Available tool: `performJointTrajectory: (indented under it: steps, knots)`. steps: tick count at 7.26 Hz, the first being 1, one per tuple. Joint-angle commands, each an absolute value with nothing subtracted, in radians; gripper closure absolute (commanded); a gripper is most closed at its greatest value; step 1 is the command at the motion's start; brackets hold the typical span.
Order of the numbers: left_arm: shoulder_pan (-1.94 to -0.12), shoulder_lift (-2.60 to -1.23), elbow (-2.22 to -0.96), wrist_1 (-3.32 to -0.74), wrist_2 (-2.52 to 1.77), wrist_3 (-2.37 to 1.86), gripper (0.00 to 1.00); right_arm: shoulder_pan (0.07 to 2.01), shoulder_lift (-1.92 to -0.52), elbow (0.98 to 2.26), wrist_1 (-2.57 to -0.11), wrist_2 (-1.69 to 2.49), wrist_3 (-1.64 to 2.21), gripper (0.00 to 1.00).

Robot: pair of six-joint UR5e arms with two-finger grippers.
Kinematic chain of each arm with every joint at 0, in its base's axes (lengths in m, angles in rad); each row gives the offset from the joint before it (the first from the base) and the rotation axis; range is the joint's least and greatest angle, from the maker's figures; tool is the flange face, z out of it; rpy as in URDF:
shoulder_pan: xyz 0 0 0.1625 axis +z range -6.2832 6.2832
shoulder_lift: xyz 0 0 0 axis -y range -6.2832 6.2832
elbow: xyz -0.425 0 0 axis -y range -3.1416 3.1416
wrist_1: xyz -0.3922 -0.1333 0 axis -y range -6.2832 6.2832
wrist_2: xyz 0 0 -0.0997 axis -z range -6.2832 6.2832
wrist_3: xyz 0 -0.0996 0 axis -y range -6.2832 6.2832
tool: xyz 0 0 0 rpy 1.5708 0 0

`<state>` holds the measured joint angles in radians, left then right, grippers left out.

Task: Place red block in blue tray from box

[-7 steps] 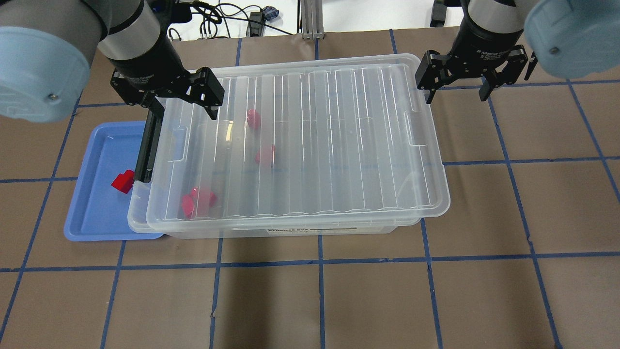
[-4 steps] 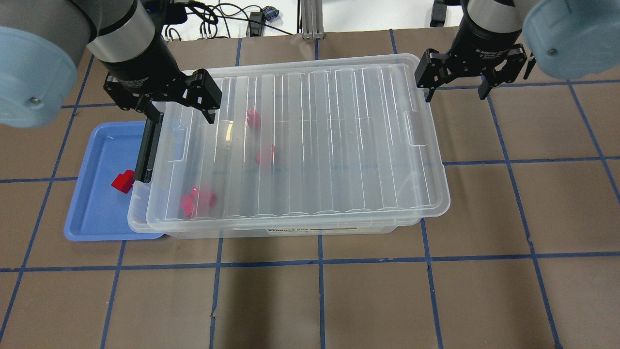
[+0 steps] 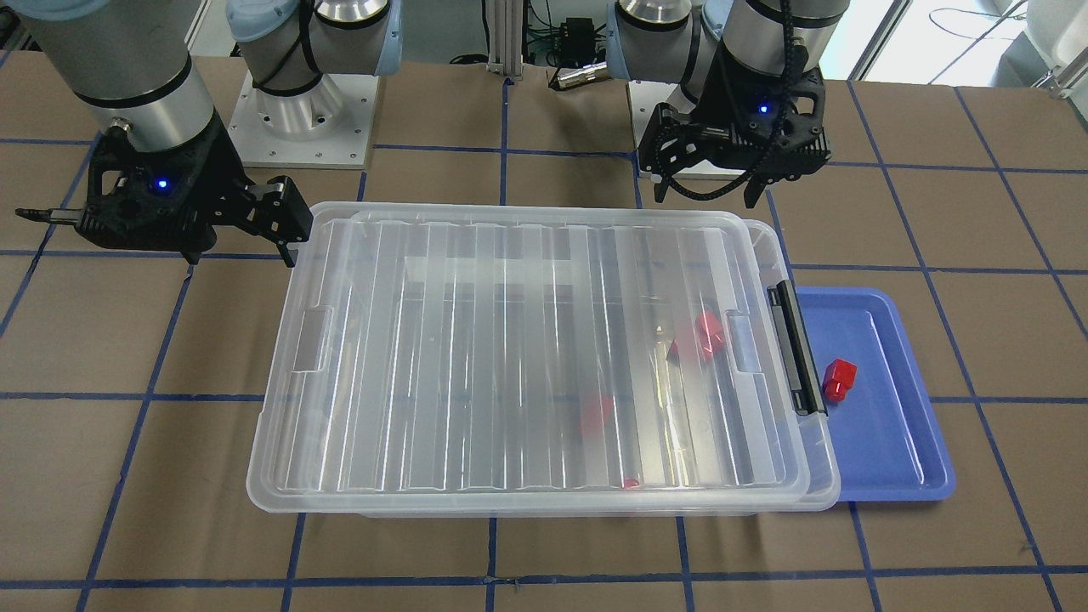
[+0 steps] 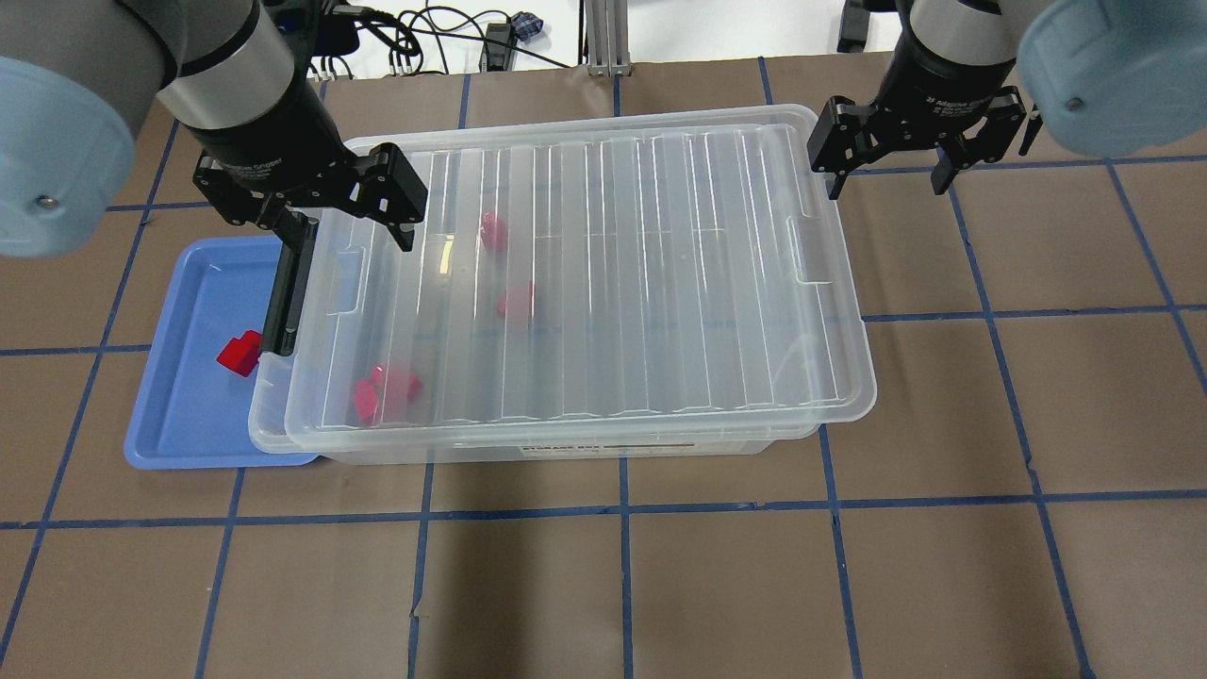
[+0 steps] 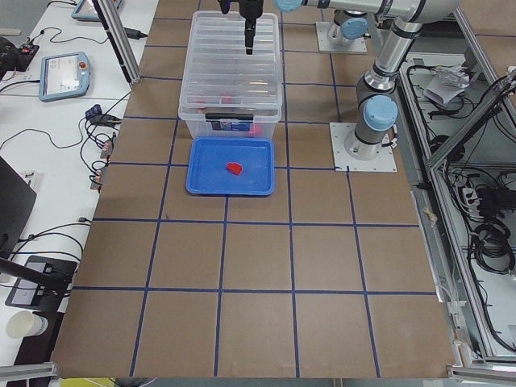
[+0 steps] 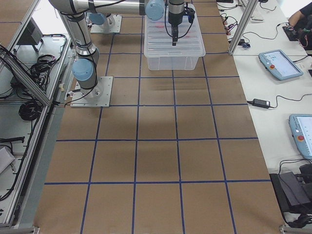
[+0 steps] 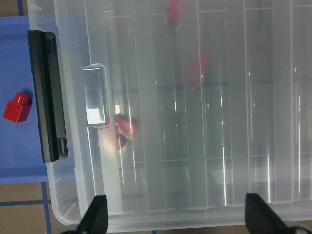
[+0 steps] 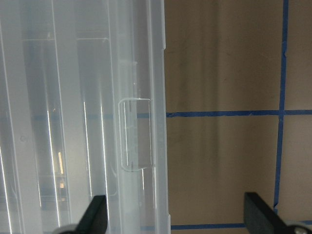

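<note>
One red block lies in the blue tray, close to the box's black latch; it also shows in the front view and the left wrist view. The clear box has its ribbed lid on. Several red blocks show blurred through it, one of them near the latch end. My left gripper is open and empty above the box's latch end. My right gripper is open and empty above the box's far right corner.
The tray's right edge is tucked under the box's left end. Brown table with blue tape lines surrounds the box. Cables and an aluminium post lie beyond the back edge. The robot bases stand behind the box.
My left gripper has shifted a little to the left over the box's latch end, still open. The right gripper, the box and the blocks have hardly moved.
</note>
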<state>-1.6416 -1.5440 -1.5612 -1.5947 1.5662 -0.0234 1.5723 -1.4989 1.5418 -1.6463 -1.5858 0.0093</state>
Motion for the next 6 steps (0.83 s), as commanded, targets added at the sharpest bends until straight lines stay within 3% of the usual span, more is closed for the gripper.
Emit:
performJointTrajectory:
  steps: [1, 6]
  knots:
    - [-1.644, -1.560, -1.574, -1.595, 1.562, -0.032, 0.00, 1.572, -1.497, 1.542, -1.646, -1.586, 0.009, 0.00]
    - [-1.647, -1.580, -1.575, -1.589, 1.545, -0.075, 0.00, 1.571, -1.499, 1.543, -1.646, -1.586, 0.006, 0.00]
